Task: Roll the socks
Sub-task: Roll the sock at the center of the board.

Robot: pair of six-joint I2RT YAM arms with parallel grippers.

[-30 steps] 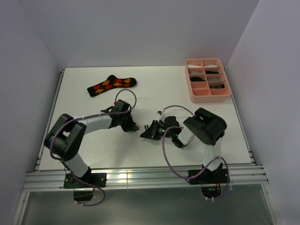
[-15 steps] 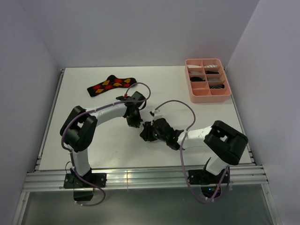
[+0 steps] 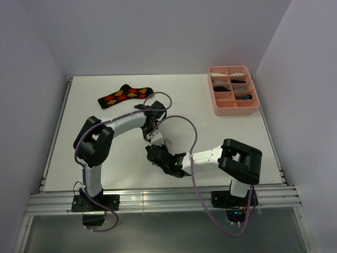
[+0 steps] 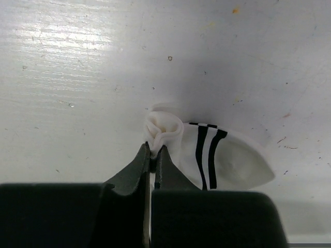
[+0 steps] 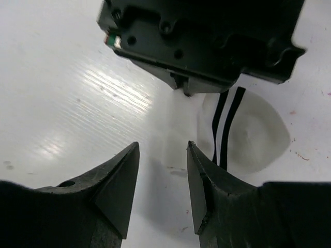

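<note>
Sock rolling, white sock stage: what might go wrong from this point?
1. The left end effector pinches only the small rolled edge of the white striped sock; the thin grip may slip and the roll loosen.
2. The right end effector is open, facing the left one at close range; the two may collide if either advances.

I find no writing, label, brand, number or sign that I can read. There is none on the white sock [image 4: 232, 160], whose two black bands are only stripes. There is none on my left claw [image 4: 154, 150] or my right claw [image 5: 163, 147], and none on the table [image 3: 253, 132] or the pink tray [image 3: 237, 109].
</note>
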